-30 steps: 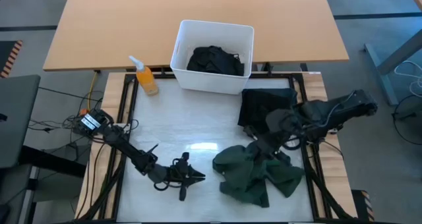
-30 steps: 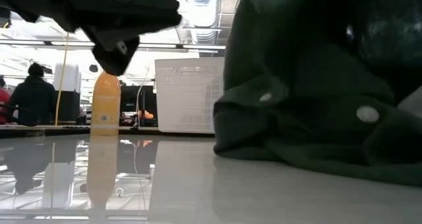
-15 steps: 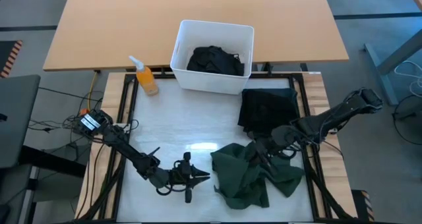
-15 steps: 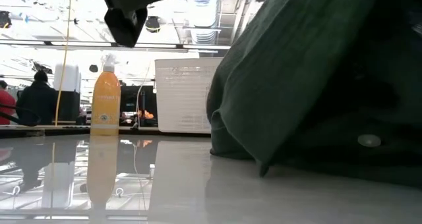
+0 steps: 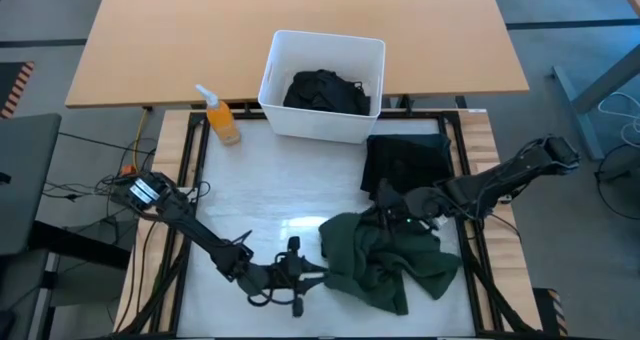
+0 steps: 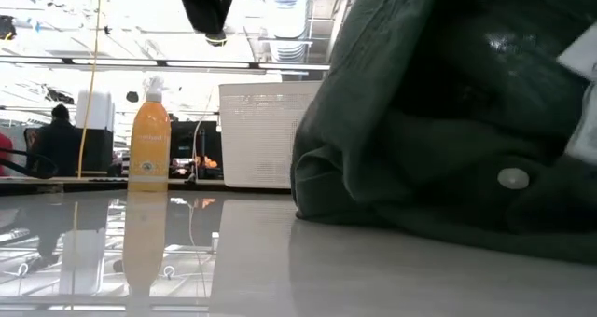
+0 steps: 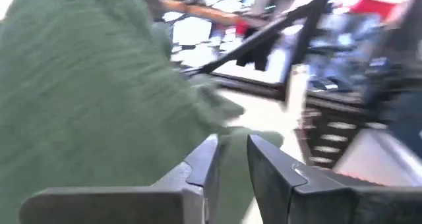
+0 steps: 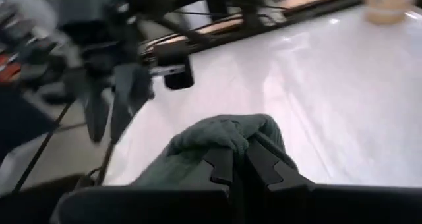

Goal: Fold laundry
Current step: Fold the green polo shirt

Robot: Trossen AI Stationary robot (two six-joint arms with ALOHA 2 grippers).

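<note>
White and glossy, the desk [image 5: 270, 195] sits in front of a wooden table, with a busy room visible beyond it in the low view. A white bin [image 5: 322, 85] stands at the desk's far edge with a black garment [image 5: 325, 92] heaped inside, and an orange spray bottle [image 5: 221, 118] stands beside it toward the far left corner. A second black garment [image 5: 405, 160] lies flat by the right edge. The dark green garment [image 5: 385, 260], the piece being worked, is bunched in a mound near the front right corner.

The right claw [image 5: 388, 217] is at the mound's far side, fingers closed tight on a pinch of green cloth [image 8: 221, 140]. The left claw [image 5: 312, 273] is raised at the mound's left edge, its fingers [image 7: 204, 168] slightly parted with green fabric right at the gap; whether it grips anything I cannot tell.

The step looks like spreading the garment before folding. To do it well, the left claw should catch a single edge layer, not a thick bunch, then both should draw apart low and level so the cloth opens flat.
</note>
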